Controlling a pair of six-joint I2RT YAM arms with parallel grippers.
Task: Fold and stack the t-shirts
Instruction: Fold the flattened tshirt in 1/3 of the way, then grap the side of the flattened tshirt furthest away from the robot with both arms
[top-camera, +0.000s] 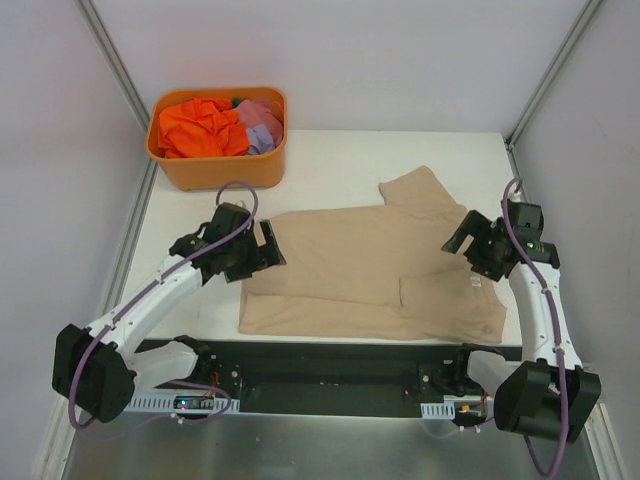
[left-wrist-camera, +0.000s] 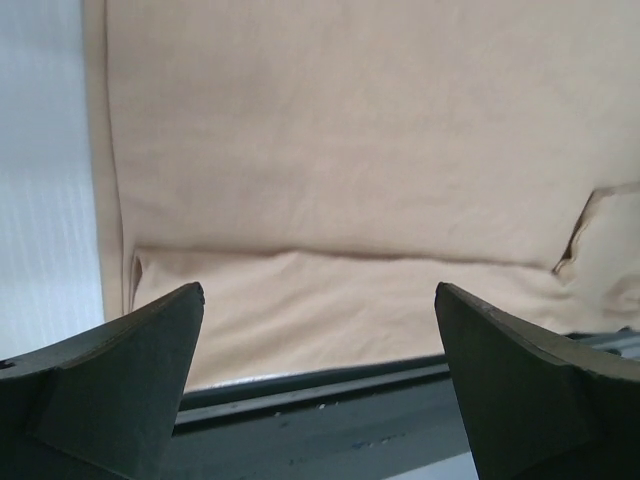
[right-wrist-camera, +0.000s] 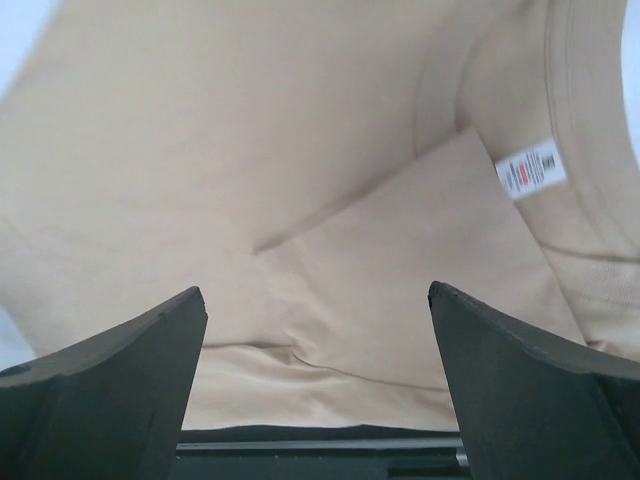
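A beige t-shirt (top-camera: 360, 268) lies flat on the white table, its near part folded over, one sleeve sticking out at the back right. It fills the left wrist view (left-wrist-camera: 340, 160) and the right wrist view (right-wrist-camera: 300, 170), where a white label (right-wrist-camera: 530, 168) shows. My left gripper (top-camera: 262, 248) is open and empty above the shirt's left edge. My right gripper (top-camera: 462, 242) is open and empty above the shirt's right edge. An orange t-shirt (top-camera: 200, 127) and a lilac t-shirt (top-camera: 262, 125) lie bunched in the tub.
An orange plastic tub (top-camera: 220, 170) stands at the table's back left corner. The table's dark front rail (top-camera: 340, 360) runs just below the shirt's near edge. Grey walls close in on both sides.
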